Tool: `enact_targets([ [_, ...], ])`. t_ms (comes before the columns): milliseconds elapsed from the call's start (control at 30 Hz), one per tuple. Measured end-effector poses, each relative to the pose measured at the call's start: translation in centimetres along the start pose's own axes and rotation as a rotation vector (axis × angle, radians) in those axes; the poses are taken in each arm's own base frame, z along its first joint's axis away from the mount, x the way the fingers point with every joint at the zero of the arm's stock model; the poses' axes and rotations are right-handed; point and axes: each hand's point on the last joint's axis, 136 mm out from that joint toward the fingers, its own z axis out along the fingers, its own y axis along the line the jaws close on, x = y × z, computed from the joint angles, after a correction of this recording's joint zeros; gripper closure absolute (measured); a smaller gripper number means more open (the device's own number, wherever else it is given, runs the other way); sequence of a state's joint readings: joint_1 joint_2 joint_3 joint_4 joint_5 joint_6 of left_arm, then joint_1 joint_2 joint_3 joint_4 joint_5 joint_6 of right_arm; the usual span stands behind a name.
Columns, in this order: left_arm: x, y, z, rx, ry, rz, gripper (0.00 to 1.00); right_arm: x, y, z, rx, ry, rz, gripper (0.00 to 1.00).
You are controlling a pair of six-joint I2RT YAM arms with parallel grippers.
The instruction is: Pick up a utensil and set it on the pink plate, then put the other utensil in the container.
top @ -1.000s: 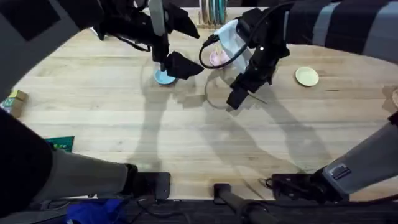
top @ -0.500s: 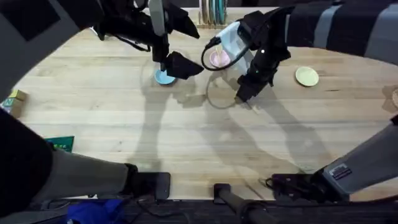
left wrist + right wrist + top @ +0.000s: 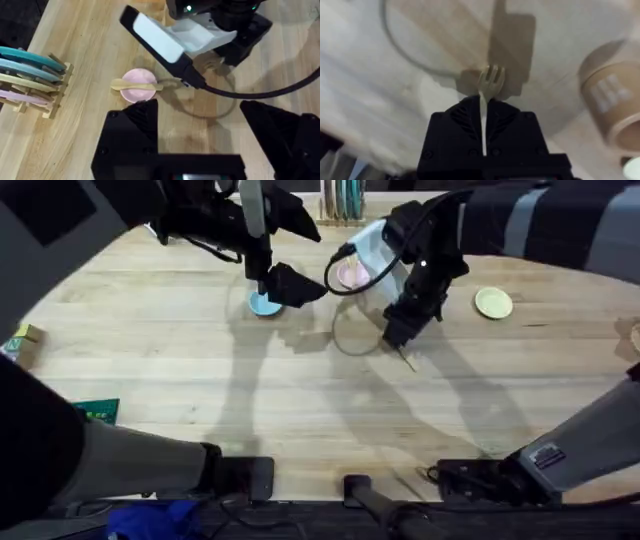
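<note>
My right gripper [image 3: 482, 125] was clamped on the fork [image 3: 486, 100], handle pinched between its fingers and tines jutting out past them above the wooden surface [image 3: 200, 380]. The tan container [image 3: 610, 110] stood close by, off to one side of the fork. From my left wrist view, the plain utensil [image 3: 136, 86] lay flat across the pink plate [image 3: 138, 85], its ends overhanging the rim. My left gripper [image 3: 200, 135] hung with its fingers spread wide, holding nothing.
</note>
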State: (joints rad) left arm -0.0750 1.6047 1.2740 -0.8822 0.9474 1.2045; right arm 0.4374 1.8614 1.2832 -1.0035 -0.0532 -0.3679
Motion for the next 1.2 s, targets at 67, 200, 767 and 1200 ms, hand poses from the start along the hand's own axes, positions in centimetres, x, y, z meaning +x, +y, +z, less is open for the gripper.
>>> enact_targets([
  [67, 0.0, 0.0, 0.0, 0.0, 0.0, 0.0, 0.005, 0.7, 0.4, -0.3, -0.017, 0.034, 0.003, 0.967],
  [200, 0.0, 0.0, 0.0, 0.0, 0.0, 0.0, 0.005, -0.9, 0.1, -2.6, -0.005, -0.007, -0.001, 0.967],
  [767, 0.0, 0.0, 0.0, 0.0, 0.0, 0.0, 0.005, -3.4, -3.8, -16.5, 0.179, -0.209, 0.047, 0.967],
  [1200, 0.0, 0.0, 0.0, 0.0, 0.0, 0.0, 0.005, 1.9, -3.8, -24.3, 0.286, -0.373, 0.117, 0.967],
])
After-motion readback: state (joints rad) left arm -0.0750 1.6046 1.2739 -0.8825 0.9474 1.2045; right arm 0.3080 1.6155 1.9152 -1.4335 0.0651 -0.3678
